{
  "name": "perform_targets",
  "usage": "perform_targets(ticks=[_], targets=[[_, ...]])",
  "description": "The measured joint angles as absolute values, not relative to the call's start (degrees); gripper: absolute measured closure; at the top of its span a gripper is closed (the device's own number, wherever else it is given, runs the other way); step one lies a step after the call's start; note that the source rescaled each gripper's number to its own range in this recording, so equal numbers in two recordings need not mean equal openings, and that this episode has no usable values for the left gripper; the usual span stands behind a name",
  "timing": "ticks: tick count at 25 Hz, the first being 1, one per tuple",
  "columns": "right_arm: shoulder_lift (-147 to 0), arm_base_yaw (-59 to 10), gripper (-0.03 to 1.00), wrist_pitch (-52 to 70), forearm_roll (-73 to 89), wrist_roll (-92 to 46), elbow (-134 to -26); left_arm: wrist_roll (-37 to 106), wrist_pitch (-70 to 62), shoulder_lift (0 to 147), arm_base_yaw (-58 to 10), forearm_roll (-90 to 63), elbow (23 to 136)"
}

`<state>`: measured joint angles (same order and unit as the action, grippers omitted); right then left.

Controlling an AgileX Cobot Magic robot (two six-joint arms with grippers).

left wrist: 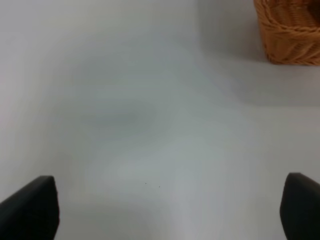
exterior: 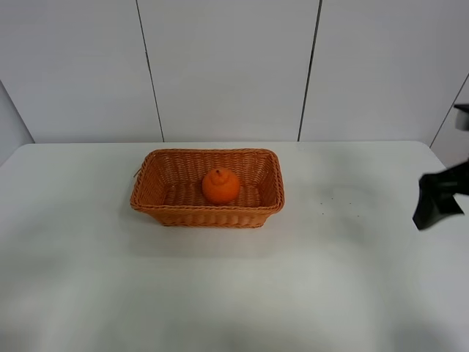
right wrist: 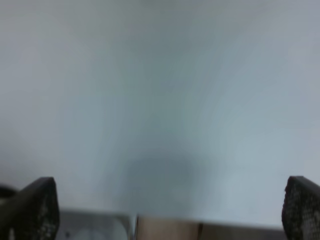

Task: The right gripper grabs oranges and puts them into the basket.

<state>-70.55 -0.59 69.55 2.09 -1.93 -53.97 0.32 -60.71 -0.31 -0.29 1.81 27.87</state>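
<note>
Sitting inside the basket (exterior: pixel 207 215) at the bench's (exterior: pixel 234 293) far middle, the orange (exterior: pixel 220 185) looked already delivered. The right tool (right wrist: pixel 170 210) was on the move well off to the right, fingers spread wide and empty, so nothing seemed left.

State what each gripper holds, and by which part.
Nothing. The left gripper and right gripper are open and empty; the orange sits in the basket.

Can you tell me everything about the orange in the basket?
The round bright orange fruit has a raised knobby top and bumpy-looking skin. It sits upright, knob pointing up, inside the rectangular orange-brown woven wicker basket, roughly in the middle of the basket's floor, a bit toward the front wall. Only the basket touches it; nothing is holding it.
</note>
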Motion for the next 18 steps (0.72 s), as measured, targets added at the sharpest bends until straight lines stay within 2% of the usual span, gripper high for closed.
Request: perform_targets(ticks=[8, 18], targets=[[-43.1, -0.6, -0.01, 62.9, 2.1, -1.7, -32.3, 0.3, -60.7, -0.3, -0.3, 1.8, 27.9], [-12.7, -0.6, -0.01, 58.8, 2.9, -1.5, -28.5, 0.3, -60.7, -0.3, -0.3, 1.8, 27.9]])
